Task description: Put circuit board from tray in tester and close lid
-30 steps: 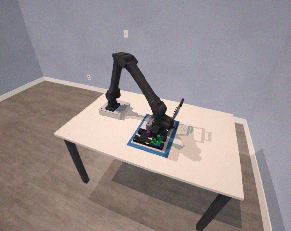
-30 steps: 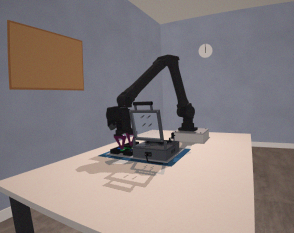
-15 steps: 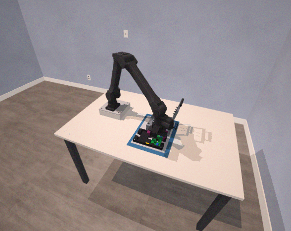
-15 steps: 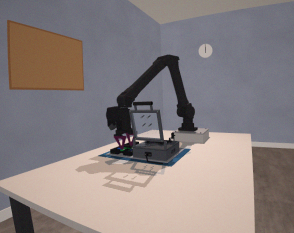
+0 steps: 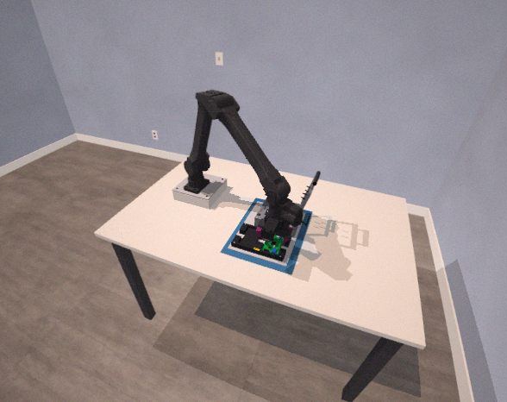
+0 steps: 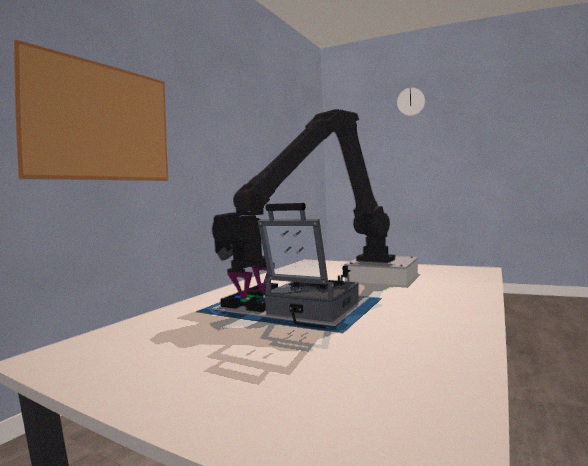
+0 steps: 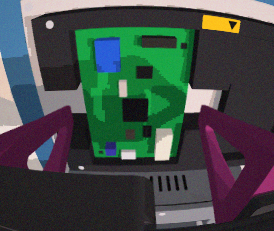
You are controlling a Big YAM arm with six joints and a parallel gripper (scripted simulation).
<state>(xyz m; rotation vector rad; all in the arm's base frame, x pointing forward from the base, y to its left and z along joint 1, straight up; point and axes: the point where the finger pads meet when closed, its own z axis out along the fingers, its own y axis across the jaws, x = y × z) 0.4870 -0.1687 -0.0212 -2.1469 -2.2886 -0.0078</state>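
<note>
The green circuit board (image 7: 135, 87) (image 5: 272, 247) (image 6: 243, 300) lies face up in a pocket of the black tray (image 7: 249, 61) (image 5: 248, 237) (image 6: 231, 302). A pale connector shows at its near end in the wrist view. My gripper (image 7: 135, 113) (image 5: 272, 235) (image 6: 248, 286) is open and empty. Its purple fingers reach down on either side of the board's long edges, close above the tray. The grey tester (image 6: 309, 303) stands beside the tray, its framed clear lid (image 6: 318, 250) (image 5: 309, 191) raised nearly upright with the black handle (image 6: 285, 206) on top.
Tray and tester rest on a blue mat (image 5: 230, 249) (image 6: 357, 309) (image 7: 10, 1) on the white table (image 5: 167, 224). A yellow label (image 7: 221, 24) marks the tray's far rim. The arm's grey base (image 5: 200, 192) (image 6: 384, 270) stands behind. A small latch hook (image 6: 343, 273) stands at the tester's far edge.
</note>
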